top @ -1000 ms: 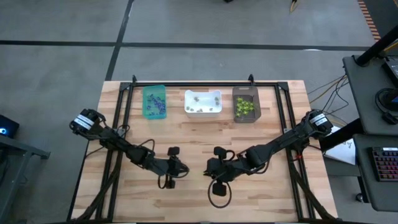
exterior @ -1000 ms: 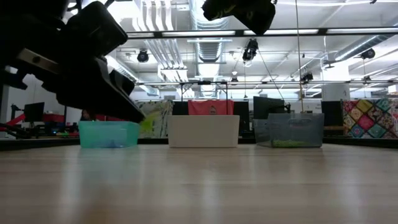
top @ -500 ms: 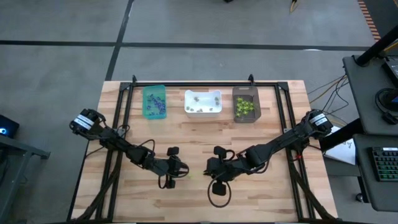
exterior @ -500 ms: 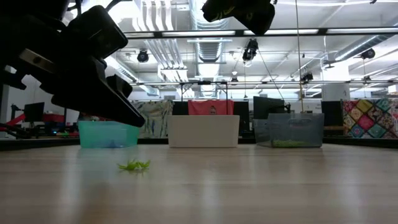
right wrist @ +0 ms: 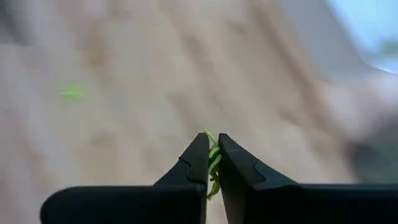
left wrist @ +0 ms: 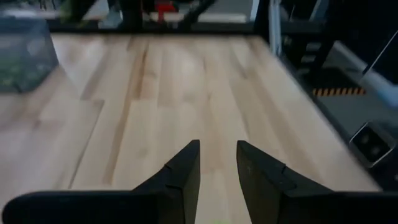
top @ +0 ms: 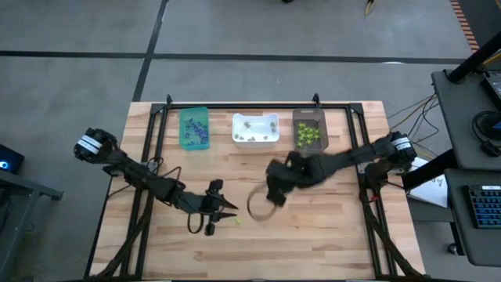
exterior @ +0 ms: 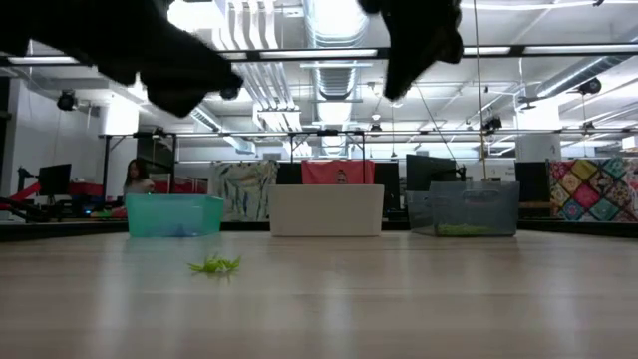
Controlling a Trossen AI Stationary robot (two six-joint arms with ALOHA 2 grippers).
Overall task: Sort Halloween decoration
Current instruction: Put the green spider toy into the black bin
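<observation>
A big workshop or lab: pipes (exterior: 329,30) on the ceiling, desks far back, computer keyboard (top: 485,205) on the right.

1 lime-green trinket (exterior: 215,265) lies loose on the tabletop.

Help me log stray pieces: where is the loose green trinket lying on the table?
In the high view the green trinket lies on bare wood in the front middle of the table, just right of the left gripper.

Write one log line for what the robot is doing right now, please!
left gripper: open, nothing between fingers | right gripper: shut on lime-green trinket | another green trinket: lying on table
</observation>
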